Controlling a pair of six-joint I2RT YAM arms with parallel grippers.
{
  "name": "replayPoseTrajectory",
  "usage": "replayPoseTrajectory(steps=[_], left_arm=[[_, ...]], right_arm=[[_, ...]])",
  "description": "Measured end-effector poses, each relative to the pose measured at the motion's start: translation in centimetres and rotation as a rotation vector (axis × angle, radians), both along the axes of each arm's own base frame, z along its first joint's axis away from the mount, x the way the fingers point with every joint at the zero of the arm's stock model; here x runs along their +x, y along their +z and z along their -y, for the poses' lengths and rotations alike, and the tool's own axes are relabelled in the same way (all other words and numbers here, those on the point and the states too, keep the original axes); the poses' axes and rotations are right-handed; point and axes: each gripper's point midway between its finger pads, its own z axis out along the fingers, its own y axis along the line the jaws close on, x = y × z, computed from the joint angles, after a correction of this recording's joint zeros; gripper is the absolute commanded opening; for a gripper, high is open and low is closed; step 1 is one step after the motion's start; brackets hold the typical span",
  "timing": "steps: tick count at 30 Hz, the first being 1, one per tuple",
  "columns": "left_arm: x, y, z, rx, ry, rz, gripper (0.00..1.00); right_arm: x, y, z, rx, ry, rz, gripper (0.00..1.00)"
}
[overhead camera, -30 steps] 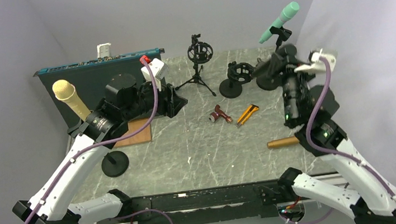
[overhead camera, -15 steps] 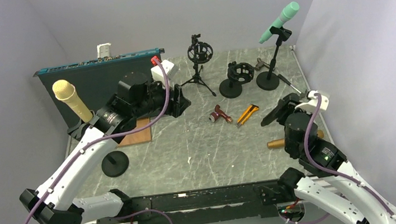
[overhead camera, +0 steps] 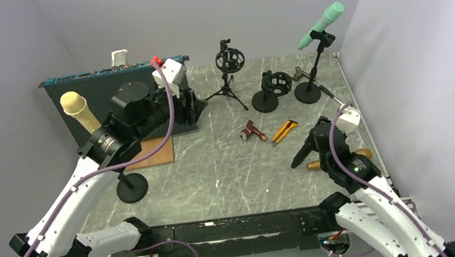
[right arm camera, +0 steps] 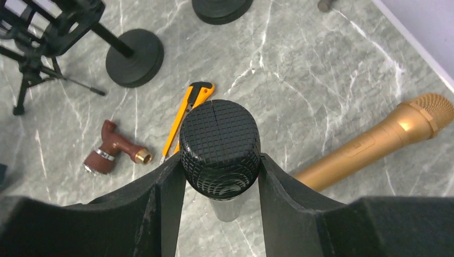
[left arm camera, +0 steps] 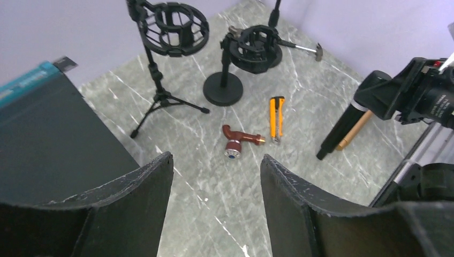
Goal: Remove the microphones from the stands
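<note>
Lilac walls are seen around a grey marbled desk (overhead camera: 229, 167) in the view from above. The right tool (overhead camera: 314, 144) is pinched on a black microphone (overhead camera: 299, 156), which is held tilted near the right edge of the desk, apart from every stand. Whether its lower end touches the desk cannot be told. Just beside it a gold microphone (overhead camera: 335, 161) is laid flat. At the back right a green microphone (overhead camera: 323, 22) is kept on a tall stand (overhead camera: 315, 67). At the left a yellow microphone (overhead camera: 77, 110) is carried by a left stand (overhead camera: 131, 186). The left tool (overhead camera: 193, 106) is held beside a dark box (overhead camera: 98, 91).

From the left wrist, the fingers (left arm camera: 134, 203) of the left tool are seen spread, with nothing between them. Beyond them a box cutter (left arm camera: 276, 119), a brown pipe piece (left arm camera: 235, 142), a tripod holder (left arm camera: 174, 24) and a round-foot holder (left arm camera: 251, 45) are seen on the desk.

From the right wrist, the head of the black microphone is seen pressed between both fingers of the right tool, with the gold microphone lying on the desk behind it.
</note>
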Motion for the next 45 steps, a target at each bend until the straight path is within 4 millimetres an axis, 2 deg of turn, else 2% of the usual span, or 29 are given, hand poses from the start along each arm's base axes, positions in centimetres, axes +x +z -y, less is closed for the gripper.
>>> replayPoseTrajectory(steps=[2,5,7,11,15,20,26,30,33,39,45], left_arm=[[-0.1,1.0,-0.5,-0.007,0.014,0.037,0.65],[-0.3,1.0,-1.4,0.0,0.037,0.069,0.65],[-0.4,-0.1,-2.0,0.017,0.05,0.072,0.65],[-0.4,-3.2,-2.4,0.078,0.059,0.04,0.64],[-0.3,-4.5,-2.3,0.099,0.056,0.017,0.64],[-0.5,-4.3,-2.1,0.09,0.042,0.02,0.64],[-1.0,-3.6,-2.1,0.068,0.028,0.036,0.64],[-1.2,-3.2,-2.2,0.055,0.023,0.044,0.64],[-1.4,-3.2,-2.0,0.049,0.01,0.04,0.64],[-1.8,-3.1,-1.4,0.028,-0.02,0.027,0.64],[-2.0,-3.1,-1.2,0.02,-0.031,0.02,0.64]], right_arm=[[-0.1,-0.7,1.0,0.038,-0.031,0.002,0.0],[-0.1,-1.1,1.9,0.076,-0.062,-0.005,0.0],[0.2,-1.7,2.1,0.103,-0.077,-0.025,0.0],[1.0,-4.1,2.4,0.168,-0.114,-0.114,0.0],[0.9,-7.2,3.6,0.219,-0.199,-0.222,0.0],[0.4,-9.6,5.8,0.247,-0.347,-0.306,0.0],[0.6,-10.8,8.6,0.31,-0.487,-0.308,0.0],[0.5,-12.3,10.3,0.361,-0.565,-0.316,0.0],[0.5,-13.2,11.3,0.376,-0.599,-0.317,0.04],[1.3,-13.9,12.1,0.393,-0.611,-0.3,0.06],[0.7,-15.1,12.2,0.402,-0.627,-0.332,0.1]])
